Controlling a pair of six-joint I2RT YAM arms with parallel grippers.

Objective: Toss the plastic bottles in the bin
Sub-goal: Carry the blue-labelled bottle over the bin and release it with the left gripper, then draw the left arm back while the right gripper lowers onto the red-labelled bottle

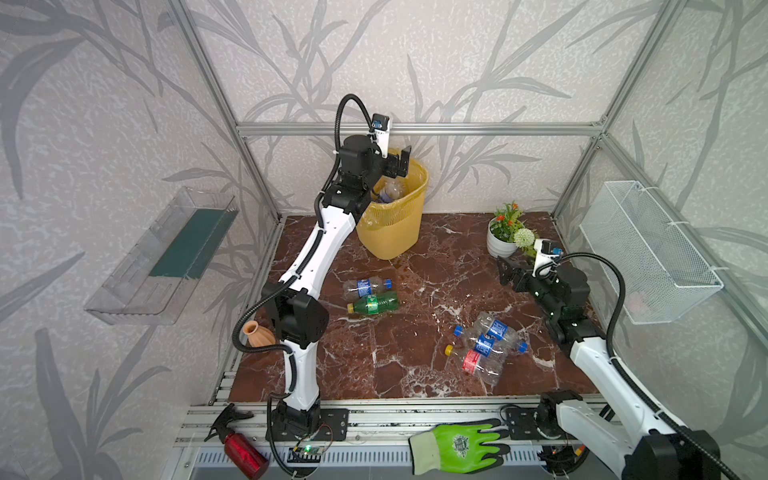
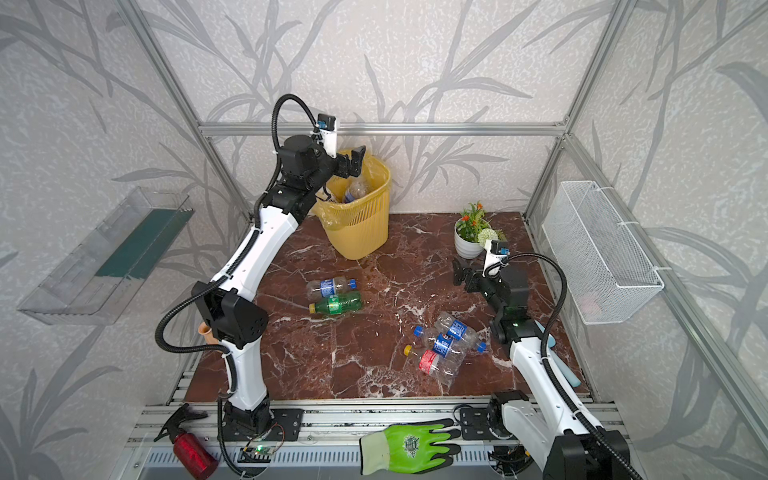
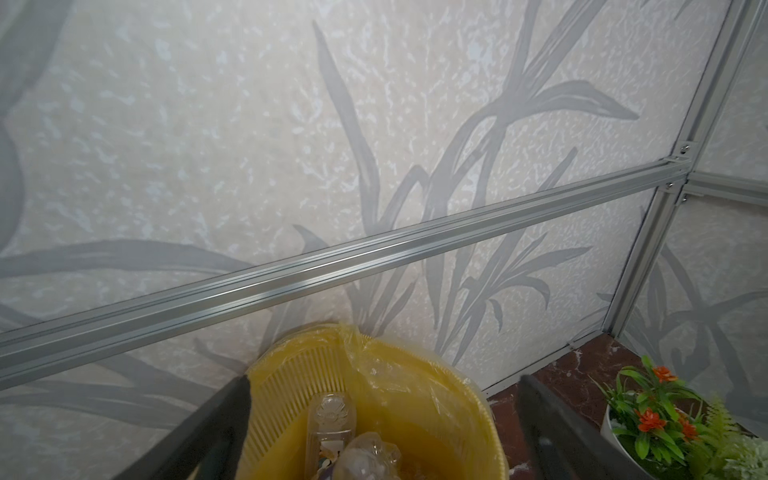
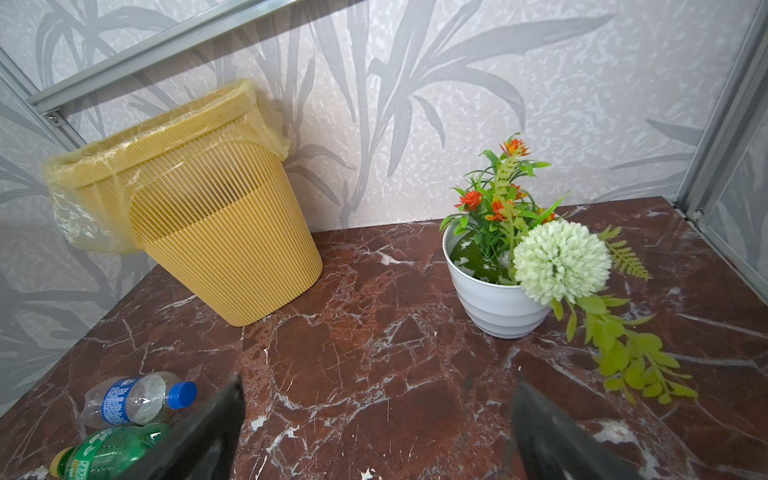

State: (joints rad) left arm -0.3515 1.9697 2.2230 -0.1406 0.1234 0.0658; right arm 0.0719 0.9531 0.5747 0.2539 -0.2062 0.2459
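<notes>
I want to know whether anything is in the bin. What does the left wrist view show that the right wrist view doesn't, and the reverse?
Left wrist only: the inside of the bin, with clear bottles lying in it, seen between the fingers of the open left gripper.
Right wrist only: the bin's ribbed outside, and a blue-labelled bottle and a green bottle lying on the marble table, to the left of the open right gripper.
Both: the bin, the white flower pot and the leaf-patterned wall.
</notes>
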